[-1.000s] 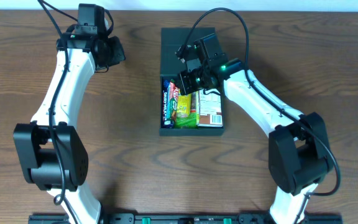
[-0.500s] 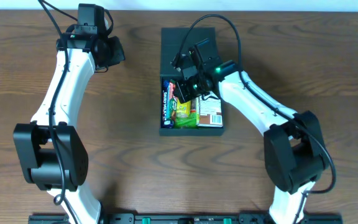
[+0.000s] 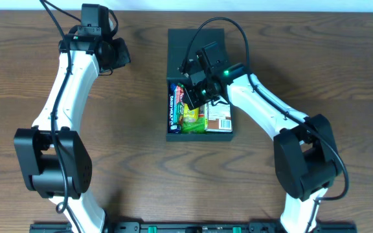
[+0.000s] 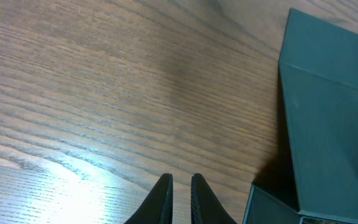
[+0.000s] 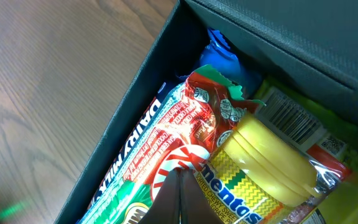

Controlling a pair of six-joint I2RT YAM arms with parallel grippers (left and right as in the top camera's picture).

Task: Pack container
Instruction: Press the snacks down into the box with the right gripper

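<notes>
- Two arms are at the table (image 4: 73,93), and I am steering the right one. The right gripper (image 5: 179,199) hangs inside the open container (image 3: 199,136), so the box is directly under and around its fingertips.
- The right gripper's fingers are pressed together, and I see nothing pinched between them. Their tip sits at the edge of a red and white wrapper (image 5: 197,124), on which I can read no words.
- The container's long axis runs diagonally across this hand's view. The open lid (image 3: 185,46) lies flat beyond the fingertips, and the packed half is below and behind them.
- Left of the fingertips, against the box wall, a blue bar (image 5: 135,149) reads "DAIRY MILK".
- Right of the fingertips, a yellow tub (image 5: 266,155) reads "mentos" in blue.
- Farther right, a barcode (image 5: 294,118) shows on a yellow-green pack. Its digits are too small to read.
- The left gripper (image 4: 180,196) is well apart from the box, which lies off to its right. Its fingers are drawn nearly together over bare wood and hold nothing.
- I judge the right arm far nearer for any next move. That move turns on the snacks under the hand, which the lid is not yet folded over.
</notes>
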